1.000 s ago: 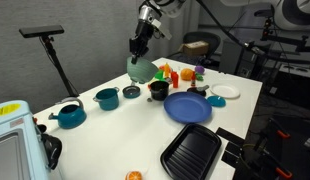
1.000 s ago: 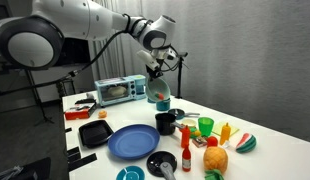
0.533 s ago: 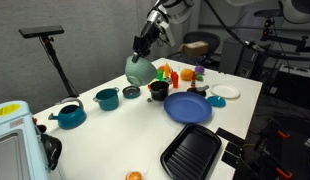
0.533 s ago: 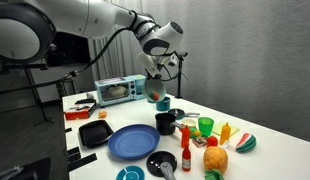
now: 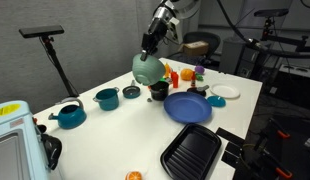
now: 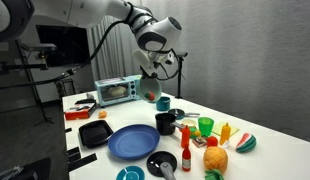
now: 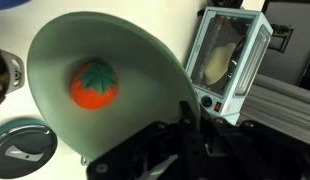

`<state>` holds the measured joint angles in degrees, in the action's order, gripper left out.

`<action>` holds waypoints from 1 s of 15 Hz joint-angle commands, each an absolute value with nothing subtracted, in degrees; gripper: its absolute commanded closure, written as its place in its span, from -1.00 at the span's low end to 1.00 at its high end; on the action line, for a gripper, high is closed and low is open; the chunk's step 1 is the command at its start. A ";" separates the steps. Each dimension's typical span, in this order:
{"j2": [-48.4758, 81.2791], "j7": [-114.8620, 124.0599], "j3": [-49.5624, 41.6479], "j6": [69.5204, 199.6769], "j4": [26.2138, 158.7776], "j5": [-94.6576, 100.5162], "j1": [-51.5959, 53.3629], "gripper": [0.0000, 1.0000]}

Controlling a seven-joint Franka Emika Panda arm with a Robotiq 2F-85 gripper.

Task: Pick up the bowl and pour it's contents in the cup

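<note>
**Holding the loaded bowl aloft, the pour not yet begun**

Hanging above the table (image 5: pixel 113 140) in both exterior views, the pale sea-green bowl (image 5: pixel 147 68) is clear of every surface and steeply tilted, its underside turned to the camera in the first; the gripper (image 5: pixel 148 46) sits at its upper rim. In the wrist view the bowl (image 7: pixel 85 60) shows its inside, and the gripper (image 7: pixel 188 120) comes in at the lower right with its jaws closed on the rim, one finger inside the wall and one outside; the grip looks firm, though the outer finger is mostly hidden. The orange-red toy fruit (image 7: pixel 95 85), green-leafed on top, rests against the inner wall and has not spilled; the toaster oven (image 7: pixel 230 55) stands beyond the rim.

The pick-up looks done; the step in hand, as I judge it, is carrying the bowl over a cup. Below it stand a black cup (image 5: pixel 158 90) and, beside that, a small teal frying pan (image 5: pixel 130 92), with the teal pot (image 5: pixel 106 98) and the blue plate (image 5: pixel 187 107) near; whether the black cup is meant I cannot tell. The next move calls for bringing the bowl's low edge directly over the chosen cup, then rolling the wrist slowly; the cup is small and the fruit is round, so a hasty tip could send it bouncing onto the table.
</note>
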<state>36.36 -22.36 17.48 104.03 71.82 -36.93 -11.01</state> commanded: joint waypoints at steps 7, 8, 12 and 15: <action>31.33 -22.69 10.40 102.06 75.84 -37.65 -9.39 0.84; 31.41 -22.69 10.31 102.07 75.87 -37.64 -9.38 0.84; 31.79 -22.67 10.29 102.09 75.90 -37.59 -9.10 0.84; 31.79 -22.66 10.25 102.10 75.90 -37.58 -9.02 0.84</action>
